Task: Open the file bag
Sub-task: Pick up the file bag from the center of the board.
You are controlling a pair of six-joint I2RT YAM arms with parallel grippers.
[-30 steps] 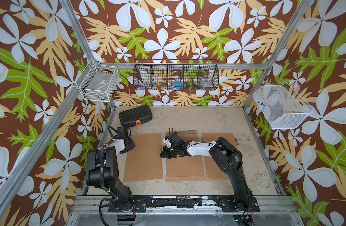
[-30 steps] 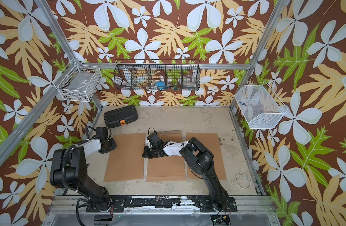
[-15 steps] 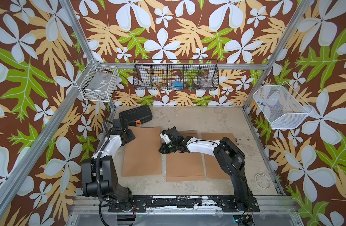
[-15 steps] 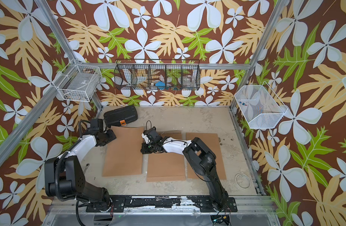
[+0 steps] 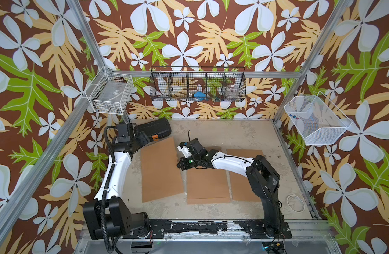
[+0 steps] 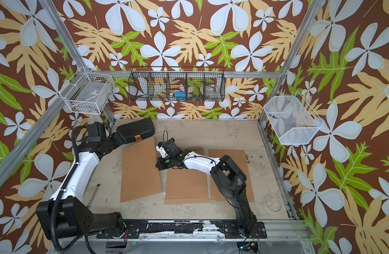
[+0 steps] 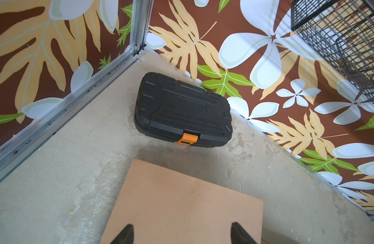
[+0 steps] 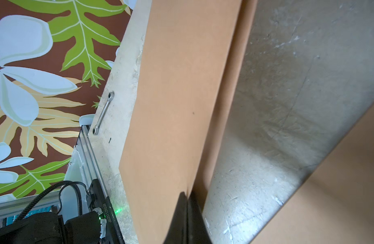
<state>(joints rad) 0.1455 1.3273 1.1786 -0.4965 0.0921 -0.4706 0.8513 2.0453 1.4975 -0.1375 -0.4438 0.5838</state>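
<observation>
My right gripper [image 8: 187, 203] has its fingers pressed together, pinching one long edge of the file bag [image 5: 160, 169], whose length runs straight ahead of them. My left gripper [image 7: 182, 234], fingers spread and empty, hovers with the bag's end corner directly beneath them.

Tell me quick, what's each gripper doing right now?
Left gripper: open, holding nothing.
Right gripper: closed, pinching the file bag at its edge.

Scuffed beige tabletop [image 5: 233, 136], black case [image 5: 155, 130] in a far corner, three brown file bags in a row, angled file bag [image 5: 160, 171] nearest the case, middle file bag [image 5: 207, 187], end file bag [image 5: 242, 184], small wrench [image 6: 93, 194] by one side edge, thin white ring [image 5: 295, 203] near a front corner.
</observation>
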